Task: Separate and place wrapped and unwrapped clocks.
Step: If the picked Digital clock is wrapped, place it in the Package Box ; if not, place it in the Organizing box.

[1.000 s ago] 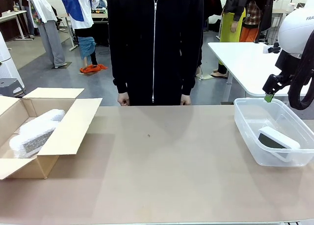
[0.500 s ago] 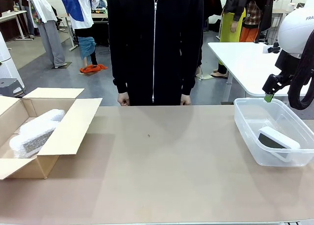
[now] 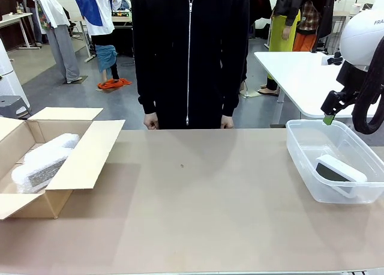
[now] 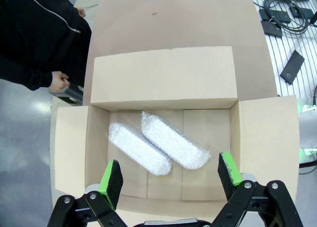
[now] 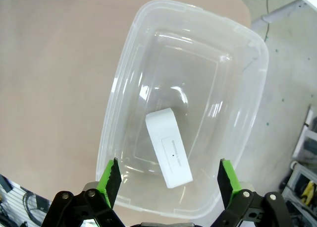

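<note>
two bubble-wrapped clocks (image 4: 156, 147) lie side by side, touching, in the open cardboard box (image 4: 257, 138) at the table's (image 3: 198, 209) left end, under the left gripper (image 4: 171, 175), whose jaws are spread and empty. the bare white clock (image 5: 169, 147) lies in the clear plastic tub (image 5: 124, 78) at the right end, below the right gripper (image 5: 166, 176), likewise released. small print on the white clock is too small to read.

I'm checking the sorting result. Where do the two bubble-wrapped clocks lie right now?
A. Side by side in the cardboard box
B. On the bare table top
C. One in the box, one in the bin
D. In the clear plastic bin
A: the left wrist view shows both bubble-wrapped clocks side by side on the floor of the cardboard box, while the clear plastic bin holds just the bare white clock.
</note>
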Available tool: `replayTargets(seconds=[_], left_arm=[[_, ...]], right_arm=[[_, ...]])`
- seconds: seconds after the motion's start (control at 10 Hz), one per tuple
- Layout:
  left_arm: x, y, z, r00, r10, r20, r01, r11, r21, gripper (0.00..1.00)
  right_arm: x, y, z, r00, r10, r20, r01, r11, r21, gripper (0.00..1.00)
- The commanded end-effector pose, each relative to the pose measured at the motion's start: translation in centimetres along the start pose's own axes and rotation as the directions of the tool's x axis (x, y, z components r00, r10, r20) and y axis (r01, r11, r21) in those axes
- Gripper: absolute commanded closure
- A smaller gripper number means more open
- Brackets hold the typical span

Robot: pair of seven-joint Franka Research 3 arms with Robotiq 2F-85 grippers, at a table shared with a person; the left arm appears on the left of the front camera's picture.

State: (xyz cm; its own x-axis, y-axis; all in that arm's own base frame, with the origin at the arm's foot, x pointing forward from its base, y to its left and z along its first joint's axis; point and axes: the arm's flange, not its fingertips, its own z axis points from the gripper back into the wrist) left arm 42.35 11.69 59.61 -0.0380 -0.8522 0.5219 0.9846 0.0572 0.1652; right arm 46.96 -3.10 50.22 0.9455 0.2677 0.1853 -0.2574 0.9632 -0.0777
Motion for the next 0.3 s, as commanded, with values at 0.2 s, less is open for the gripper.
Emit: replayTargets(seconds=[0.2], left_arm=[[-0.17, -0.33, 0.05, 1.000, -0.023, 0.006, 0.023, 1.000, -0.001, 0.00]], right_arm=[[-0.07, -0.07, -0.07, 1.000, -0.002, 0.000, 0.002, 1.000, 0.001, 0.00]])
